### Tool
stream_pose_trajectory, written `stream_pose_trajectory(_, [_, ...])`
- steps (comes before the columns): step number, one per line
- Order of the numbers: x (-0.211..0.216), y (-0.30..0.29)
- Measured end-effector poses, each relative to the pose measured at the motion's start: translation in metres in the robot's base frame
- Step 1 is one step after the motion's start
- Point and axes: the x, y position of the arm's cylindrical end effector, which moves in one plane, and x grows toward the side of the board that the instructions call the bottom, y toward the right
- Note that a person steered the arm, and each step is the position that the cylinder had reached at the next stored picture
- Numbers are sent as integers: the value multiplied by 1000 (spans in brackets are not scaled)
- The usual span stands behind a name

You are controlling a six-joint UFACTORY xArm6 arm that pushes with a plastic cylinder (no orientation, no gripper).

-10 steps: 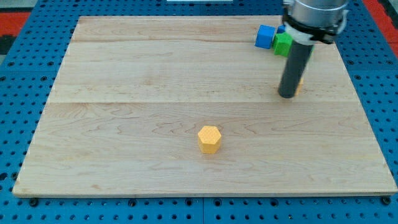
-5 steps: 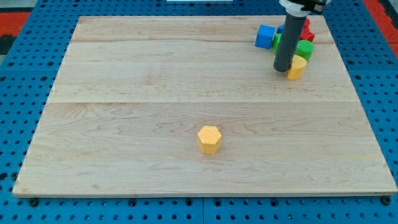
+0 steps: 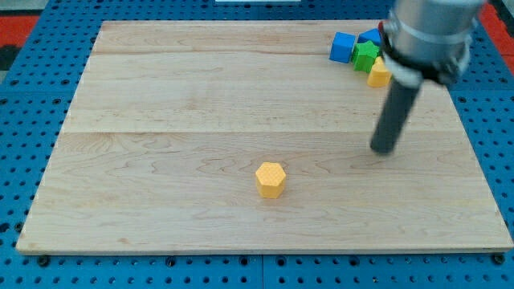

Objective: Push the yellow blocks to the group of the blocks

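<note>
A yellow hexagonal block (image 3: 271, 179) sits alone on the wooden board (image 3: 201, 120), below its middle. A group of blocks lies at the view's top right: a blue cube (image 3: 343, 47), a green block (image 3: 367, 55), a second yellow block (image 3: 378, 75) touching the green one, and a blue piece (image 3: 371, 36) behind. My arm hides the rest of the group. My tip (image 3: 384, 148) is moving low over the board, below the group and well to the right of the hexagonal block, touching neither.
The board lies on a blue pegboard table (image 3: 24, 120). The arm's grey body (image 3: 430, 32) covers the board's top right corner. A red area (image 3: 16, 28) shows at the view's top left.
The second yellow block has been pushed up against the green block. My tip has since moved down the view, away from the group. The hexagonal block has not moved.
</note>
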Motion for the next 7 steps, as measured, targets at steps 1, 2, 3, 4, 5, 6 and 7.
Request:
stream_pose_trajectory(1, [80, -61])
stream_pose_trajectory(2, [59, -163])
stream_pose_trajectory(3, [8, -148])
stream_pose_trajectory(4, [-44, -86])
stream_pose_trajectory(5, [-130, -82])
stream_pose_trajectory(6, [-149, -76])
stream_pose_trajectory(7, [-180, -60])
